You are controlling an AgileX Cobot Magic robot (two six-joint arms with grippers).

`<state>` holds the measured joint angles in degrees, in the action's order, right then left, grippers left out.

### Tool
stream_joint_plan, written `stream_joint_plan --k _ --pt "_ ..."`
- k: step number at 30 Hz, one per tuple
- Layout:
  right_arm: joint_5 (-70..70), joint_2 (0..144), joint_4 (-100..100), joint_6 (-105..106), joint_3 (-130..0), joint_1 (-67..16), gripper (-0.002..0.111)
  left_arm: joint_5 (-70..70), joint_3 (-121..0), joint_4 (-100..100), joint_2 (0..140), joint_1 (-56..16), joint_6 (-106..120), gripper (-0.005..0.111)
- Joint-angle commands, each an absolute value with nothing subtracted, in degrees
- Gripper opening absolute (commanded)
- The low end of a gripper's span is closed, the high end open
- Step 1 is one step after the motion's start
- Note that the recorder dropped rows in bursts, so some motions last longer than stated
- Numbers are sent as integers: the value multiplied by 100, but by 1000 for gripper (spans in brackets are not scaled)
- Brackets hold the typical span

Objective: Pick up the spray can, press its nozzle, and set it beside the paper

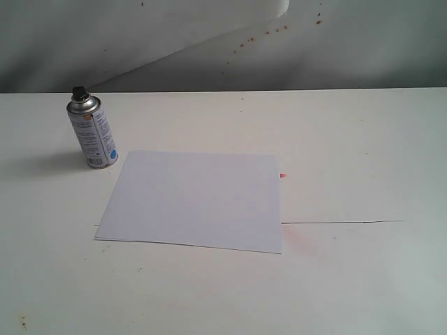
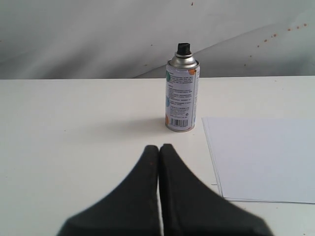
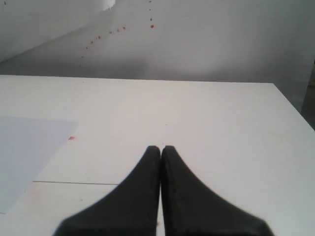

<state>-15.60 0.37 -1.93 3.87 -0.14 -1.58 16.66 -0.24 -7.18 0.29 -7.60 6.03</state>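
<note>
The silver spray can (image 1: pixel 93 132) stands upright on the white table, just off the far left corner of the paper (image 1: pixel 195 199). Its black nozzle (image 1: pixel 79 91) tops the domed shoulder. In the left wrist view the spray can (image 2: pixel 182 93) with its nozzle (image 2: pixel 183 48) stands a little beyond my left gripper (image 2: pixel 159 147), which is shut and empty, with the paper (image 2: pixel 263 157) to one side. My right gripper (image 3: pixel 161 148) is shut on nothing over bare table, and a corner of the paper (image 3: pixel 27 152) shows off to its side. Neither gripper appears in the exterior view.
A thin dark seam (image 1: pixel 342 222) runs across the table from the paper's right edge. A small red mark (image 1: pixel 283 175) lies by the paper's right side. A grey wall with small reddish spots (image 1: pixel 269 31) backs the table.
</note>
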Motion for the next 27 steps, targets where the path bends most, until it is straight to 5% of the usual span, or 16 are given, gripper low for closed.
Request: stream_joint_plan --k 1,27 --pt "-1926 0 0 361 0 -116 0 1627 0 -689 0 -795 623 0" --pt "-1979 0 0 384 0 -116 0 1627 0 -689 0 -795 623 0"
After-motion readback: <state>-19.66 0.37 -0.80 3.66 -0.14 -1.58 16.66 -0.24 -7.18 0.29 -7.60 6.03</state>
